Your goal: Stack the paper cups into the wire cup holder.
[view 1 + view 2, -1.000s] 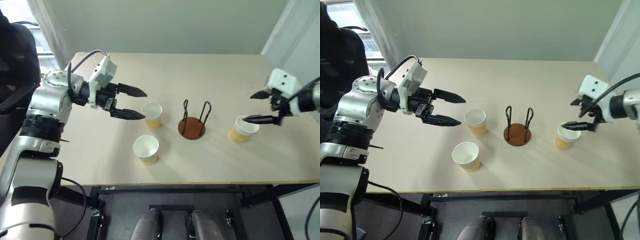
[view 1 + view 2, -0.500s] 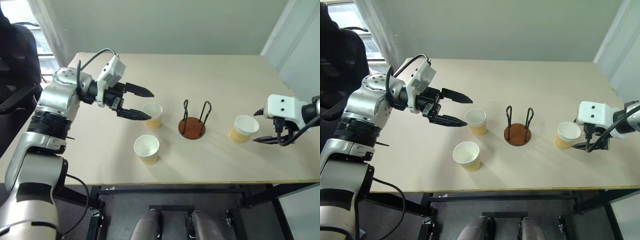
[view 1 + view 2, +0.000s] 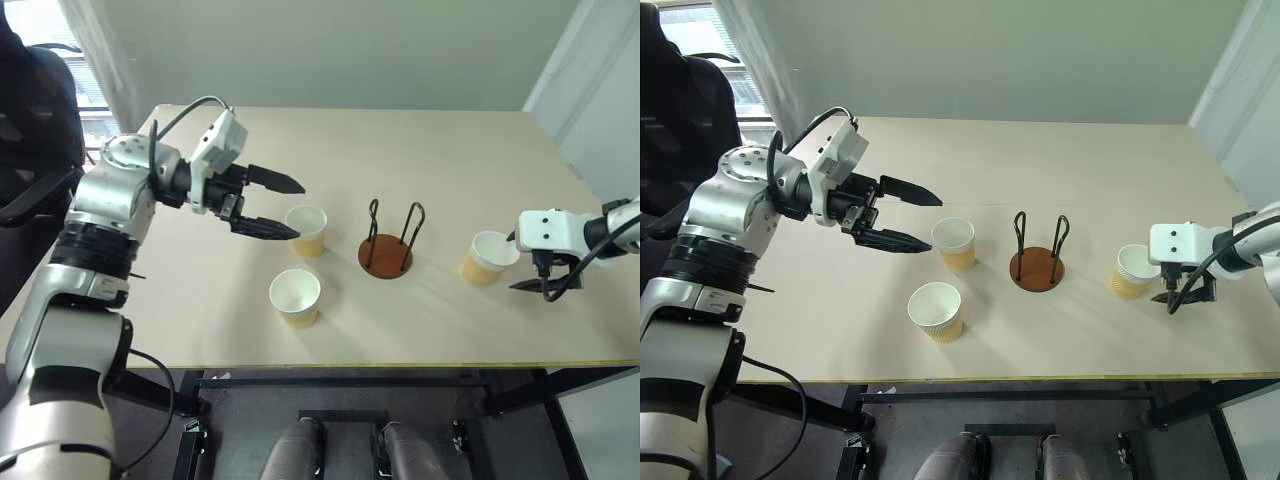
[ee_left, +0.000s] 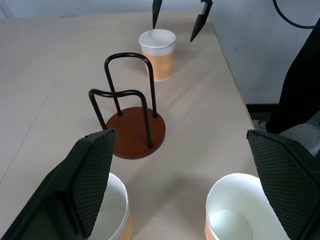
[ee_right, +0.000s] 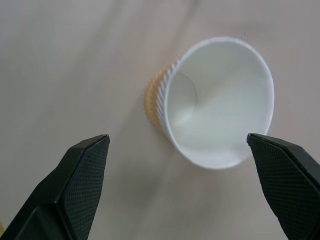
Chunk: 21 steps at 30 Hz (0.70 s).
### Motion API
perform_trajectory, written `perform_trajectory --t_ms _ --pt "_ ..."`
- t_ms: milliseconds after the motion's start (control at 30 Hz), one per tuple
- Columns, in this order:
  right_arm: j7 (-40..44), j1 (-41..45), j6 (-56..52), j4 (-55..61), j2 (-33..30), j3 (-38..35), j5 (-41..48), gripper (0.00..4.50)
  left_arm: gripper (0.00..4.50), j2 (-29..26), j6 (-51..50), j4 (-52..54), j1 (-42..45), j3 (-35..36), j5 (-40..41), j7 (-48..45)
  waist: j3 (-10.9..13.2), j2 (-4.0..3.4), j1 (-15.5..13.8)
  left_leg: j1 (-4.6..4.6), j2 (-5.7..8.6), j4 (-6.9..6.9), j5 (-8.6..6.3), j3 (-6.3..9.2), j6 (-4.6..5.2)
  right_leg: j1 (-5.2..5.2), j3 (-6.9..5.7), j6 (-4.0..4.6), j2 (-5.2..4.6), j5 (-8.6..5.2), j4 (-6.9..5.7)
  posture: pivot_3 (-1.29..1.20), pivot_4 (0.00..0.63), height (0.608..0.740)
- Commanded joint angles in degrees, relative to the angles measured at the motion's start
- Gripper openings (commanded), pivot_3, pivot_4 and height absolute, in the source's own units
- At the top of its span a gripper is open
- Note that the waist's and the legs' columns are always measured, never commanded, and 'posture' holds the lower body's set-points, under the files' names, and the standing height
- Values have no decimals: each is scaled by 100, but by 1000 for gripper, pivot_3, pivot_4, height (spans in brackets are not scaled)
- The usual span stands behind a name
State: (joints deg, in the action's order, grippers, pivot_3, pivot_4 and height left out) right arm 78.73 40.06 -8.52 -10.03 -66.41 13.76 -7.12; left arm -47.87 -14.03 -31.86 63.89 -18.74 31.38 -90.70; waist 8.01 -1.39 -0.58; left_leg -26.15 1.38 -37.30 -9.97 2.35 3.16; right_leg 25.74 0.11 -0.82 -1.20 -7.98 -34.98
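1 change: right pincer (image 3: pixel 1178 288) lowered beside right cup (image 3: pixel 1132 271), spread wide.

So the wire cup holder (image 3: pixel 386 250) sits mid-table (image 3: pixel 450 150). Two paper cups are on its left: one (image 3: pixel 306 230) right beside it, another (image 3: pixel 294 297) closer to the front edge. The third cup (image 3: pixel 487 257) stands on the holder's right, toward the right edge.

Paper cups (image 3: pixel 305 231): tan-yellow ribbed walls, white inside. Wire cup holder (image 3: pixel 385 254): reddish-brown base, black loops. Table (image 3: pixel 440 160): pale beige.
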Motion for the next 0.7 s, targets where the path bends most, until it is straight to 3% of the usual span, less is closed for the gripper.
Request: perform_trajectory --t_ms 33,233,300,367,567,700 --pt "17 181 357 -253 -19 35 -241 4480 4500 -99 12 104 66 199 36 -180 0 0 -2 0 0 0 0 0 0 0 0 0 0 0 0 0 150 740" --pt "161 286 678 -538 35 98 -421 4480 4500 -152 33 77 73 209 38 -180 0 0 0 0 0 0 -1 1 -1 0 0 2 0 0 1 0 150 740" --pt "222 346 761 -615 69 111 -461 4110 4500 -167 60 31 85 188 37 -180 0 0 5 0 0 0 -2 1 -1 0 0 2 -1 0 0 0 150 740" --pt "261 416 827 -689 113 123 -507 3575 4500 -170 91 -20 100 171 33 -180 0 0 7 0 0 0 -2 0 -1 0 0 4 -1 0 0 0 150 740" --pt "337 533 870 -712 224 113 -569 1265 4500 -154 183 -129 100 138 29 -180 0 0 6 0 0 0 -1 1 -2 0 0 6 -1 1 0 0 150 740" --pt "370 543 873 -663 291 109 -610 18 4500 -152 232 -169 99 116 41 -180 0 0 5 0 0 0 -3 1 -4 0 0 7 -1 1 1 0 150 740"
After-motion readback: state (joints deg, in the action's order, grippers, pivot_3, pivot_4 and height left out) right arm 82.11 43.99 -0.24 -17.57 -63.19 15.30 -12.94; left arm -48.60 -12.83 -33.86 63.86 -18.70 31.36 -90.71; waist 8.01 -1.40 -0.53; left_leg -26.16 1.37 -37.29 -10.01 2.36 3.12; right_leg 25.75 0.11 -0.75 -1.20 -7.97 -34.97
